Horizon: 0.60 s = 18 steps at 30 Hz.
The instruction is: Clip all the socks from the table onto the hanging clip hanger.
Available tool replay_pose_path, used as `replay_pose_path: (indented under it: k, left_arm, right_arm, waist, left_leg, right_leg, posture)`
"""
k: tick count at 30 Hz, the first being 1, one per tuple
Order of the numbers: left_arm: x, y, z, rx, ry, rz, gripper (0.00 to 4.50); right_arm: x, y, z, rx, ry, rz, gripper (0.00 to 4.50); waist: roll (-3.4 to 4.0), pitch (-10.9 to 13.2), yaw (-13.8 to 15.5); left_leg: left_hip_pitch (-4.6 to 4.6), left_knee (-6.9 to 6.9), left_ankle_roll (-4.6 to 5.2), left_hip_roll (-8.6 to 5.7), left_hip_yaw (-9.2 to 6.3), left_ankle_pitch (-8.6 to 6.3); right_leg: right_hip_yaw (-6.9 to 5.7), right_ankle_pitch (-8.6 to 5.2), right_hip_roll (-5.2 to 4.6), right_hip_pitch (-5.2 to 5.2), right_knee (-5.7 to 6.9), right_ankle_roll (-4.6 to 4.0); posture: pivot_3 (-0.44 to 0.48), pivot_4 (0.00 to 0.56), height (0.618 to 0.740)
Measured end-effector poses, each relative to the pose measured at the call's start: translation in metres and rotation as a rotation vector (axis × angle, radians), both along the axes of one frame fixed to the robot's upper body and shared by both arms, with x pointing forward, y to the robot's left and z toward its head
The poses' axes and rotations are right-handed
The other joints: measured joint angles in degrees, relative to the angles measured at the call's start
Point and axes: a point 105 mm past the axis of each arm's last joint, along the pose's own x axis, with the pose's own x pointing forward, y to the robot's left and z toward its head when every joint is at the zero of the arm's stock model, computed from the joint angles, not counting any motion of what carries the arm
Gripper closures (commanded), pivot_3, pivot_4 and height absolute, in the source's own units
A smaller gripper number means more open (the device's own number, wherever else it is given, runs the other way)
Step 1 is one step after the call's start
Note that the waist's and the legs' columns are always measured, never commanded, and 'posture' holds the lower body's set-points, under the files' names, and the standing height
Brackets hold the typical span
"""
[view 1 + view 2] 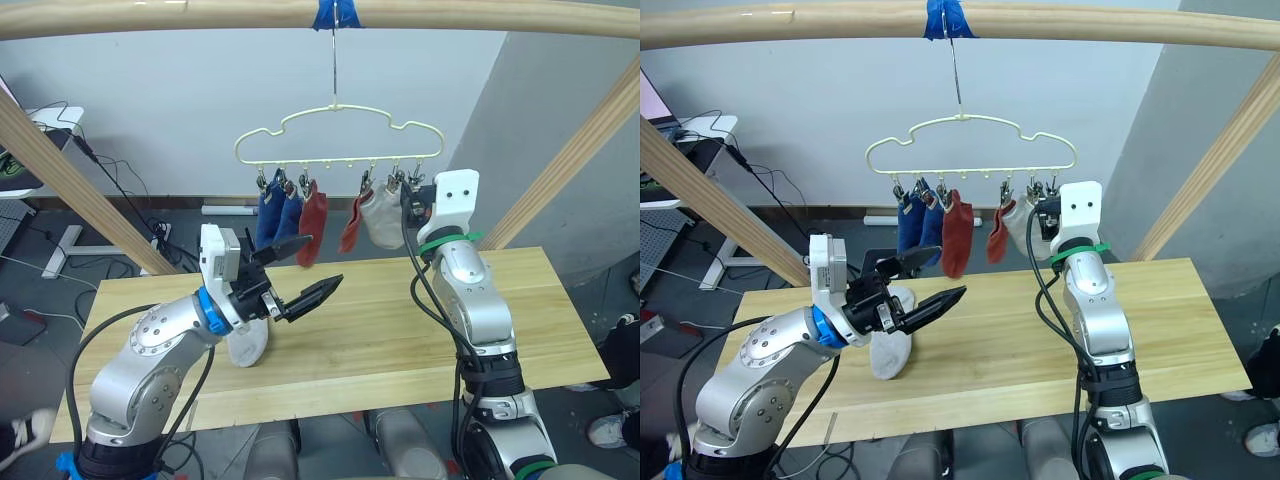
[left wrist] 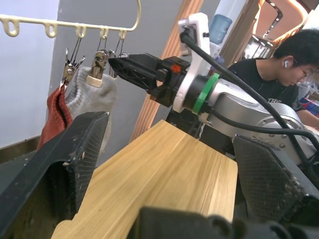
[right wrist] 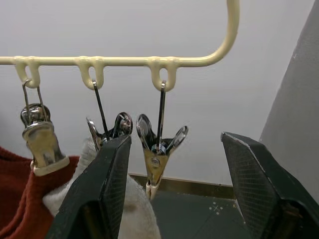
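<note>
The pale yellow clip hanger [image 1: 340,130] hangs from the top pole. Two blue socks [image 1: 272,215], two red socks [image 1: 313,215] and one grey sock [image 1: 382,218] are clipped to it. Another grey sock [image 1: 248,345] lies on the table [image 1: 400,320], partly under my left arm. My left gripper [image 1: 322,262] is open and empty, held above the table to the right of that sock. My right gripper [image 3: 174,142] is raised to the hanger's right end and open, its fingers on either side of an empty metal clip [image 3: 156,149].
Wooden frame poles run across the top [image 1: 300,12] and slant down at the left [image 1: 80,190] and right [image 1: 570,160]. A seated person [image 2: 279,64] is beyond the table's right end. Cables and a desk [image 1: 50,125] lie at the far left.
</note>
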Motion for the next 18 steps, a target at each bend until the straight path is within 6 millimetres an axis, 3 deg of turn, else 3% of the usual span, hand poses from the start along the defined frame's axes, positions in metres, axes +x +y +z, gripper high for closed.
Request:
replay_pose_path:
  k: [18]
  left_arm:
    - [-0.001,0.000,0.000,-0.002,-0.001,0.013,0.00]
  right_arm:
    - [0.007,0.007,0.008,0.030,-0.036,-0.005,1.51]
  waist:
    - [0.00,0.0,0.0]
  left_leg:
    - [0.00,-0.01,0.00,0.00,0.00,0.00]
  right_leg:
    - [0.00,0.00,0.00,0.00,0.00,0.00]
  posture:
    - [-0.083,0.219,0.740]
